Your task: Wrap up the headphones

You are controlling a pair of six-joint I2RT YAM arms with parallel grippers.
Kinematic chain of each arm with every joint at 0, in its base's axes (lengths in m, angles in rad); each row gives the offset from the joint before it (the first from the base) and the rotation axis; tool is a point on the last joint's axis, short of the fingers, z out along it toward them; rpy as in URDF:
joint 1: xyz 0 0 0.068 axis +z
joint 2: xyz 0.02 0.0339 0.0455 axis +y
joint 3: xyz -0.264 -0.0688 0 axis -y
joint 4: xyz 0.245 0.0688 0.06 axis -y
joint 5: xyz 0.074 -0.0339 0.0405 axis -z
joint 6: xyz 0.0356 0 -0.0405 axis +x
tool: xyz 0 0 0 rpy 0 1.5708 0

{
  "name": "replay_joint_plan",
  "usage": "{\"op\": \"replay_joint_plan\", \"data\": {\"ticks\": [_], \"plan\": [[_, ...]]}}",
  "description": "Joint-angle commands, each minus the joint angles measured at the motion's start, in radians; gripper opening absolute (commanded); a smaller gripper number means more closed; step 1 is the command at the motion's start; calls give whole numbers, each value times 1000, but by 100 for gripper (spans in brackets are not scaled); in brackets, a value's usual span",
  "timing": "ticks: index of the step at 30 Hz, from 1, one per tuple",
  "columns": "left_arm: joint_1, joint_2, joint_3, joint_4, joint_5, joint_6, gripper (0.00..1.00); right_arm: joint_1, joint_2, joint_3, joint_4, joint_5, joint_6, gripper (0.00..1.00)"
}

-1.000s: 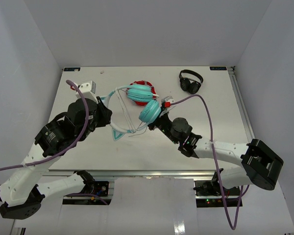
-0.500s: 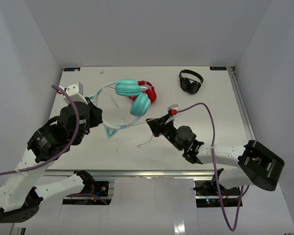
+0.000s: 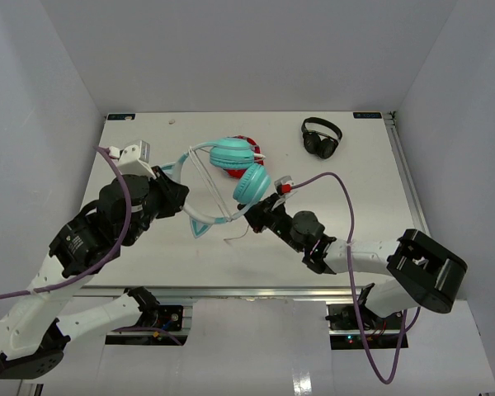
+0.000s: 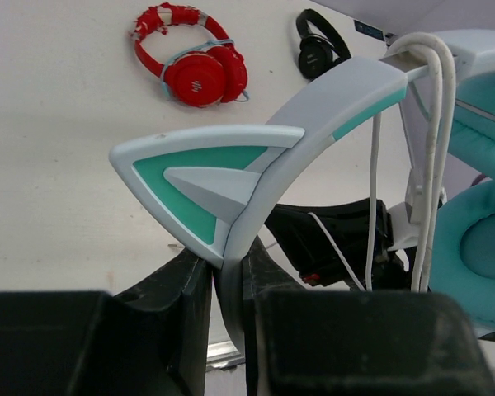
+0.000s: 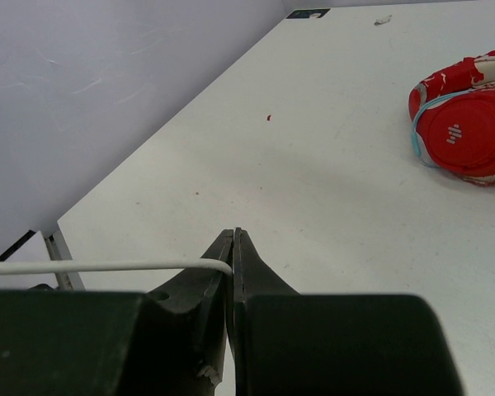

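Note:
The teal headphones [image 3: 249, 182] hang above the table, held between my two arms. Their pale headband with a teal cat-ear point [image 4: 200, 180] is clamped between the fingers of my left gripper [image 4: 227, 266], which shows in the top view [image 3: 181, 200] to the left of the cups. The thin white cable [image 4: 434, 124] loops over the headband near one ear cup [image 4: 478, 247]. My right gripper [image 5: 233, 238] is shut on a stretch of that cable [image 5: 107, 266]. In the top view it [image 3: 260, 214] sits just below the lower ear cup.
Red headphones [image 3: 252, 148] lie on the table under the teal ones; they also show in the left wrist view [image 4: 195, 64] and the right wrist view [image 5: 466, 124]. Black headphones [image 3: 322, 136] lie at the back right. White walls enclose the table [image 3: 355, 214].

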Motion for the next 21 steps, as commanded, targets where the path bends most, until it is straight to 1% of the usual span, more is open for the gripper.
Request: {"op": "replay_joint_plan", "data": {"ticks": [1,4,8,12,17,21], "plan": [[-3,-46,-24,199,235,-24,0,-13,33,59,20,53,13,8],[-3,-50,-70,241,379,0,0,-13,66,117,12,90,0,8],[-3,-51,-128,242,528,56,0,-22,85,180,12,136,-22,8],[-2,-63,-161,217,583,126,0,-58,75,187,15,123,-10,8],[-3,-66,-183,204,685,224,0,-121,26,120,102,62,5,8],[-2,-41,-194,180,746,290,0,-158,-31,81,123,9,-21,8]]}}
